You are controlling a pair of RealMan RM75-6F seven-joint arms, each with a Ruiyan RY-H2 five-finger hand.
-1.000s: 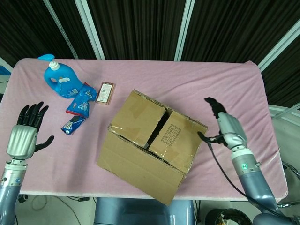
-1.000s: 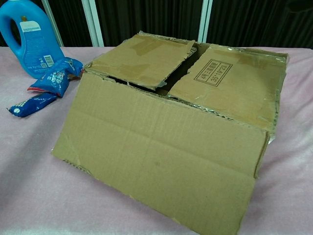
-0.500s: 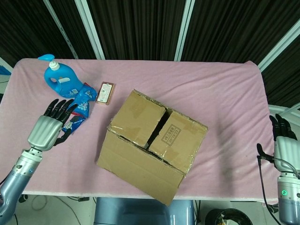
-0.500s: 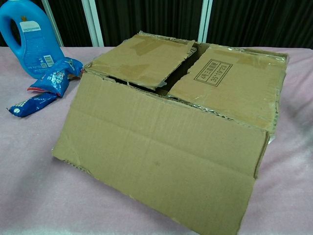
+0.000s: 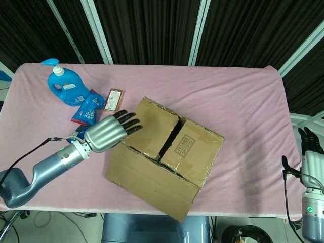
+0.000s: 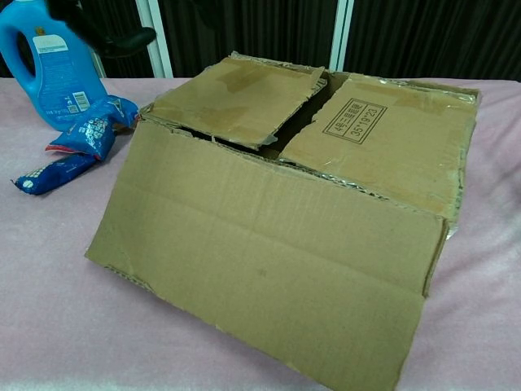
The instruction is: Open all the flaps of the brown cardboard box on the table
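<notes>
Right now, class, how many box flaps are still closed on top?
2: the left flap under the left hand, and the right flap beside it. Others may be hidden.

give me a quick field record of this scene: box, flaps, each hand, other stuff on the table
box: brown cardboard box on the pink tablecloth
flaps: front flap folded out and down; two top flaps lie closed
left hand: left hand reaching over the box's left top corner, fingers extended, holding nothing
right hand: right hand off the table's right edge, holding nothing
other: blue detergent bottle, blue snack packets, small orange packet
</notes>
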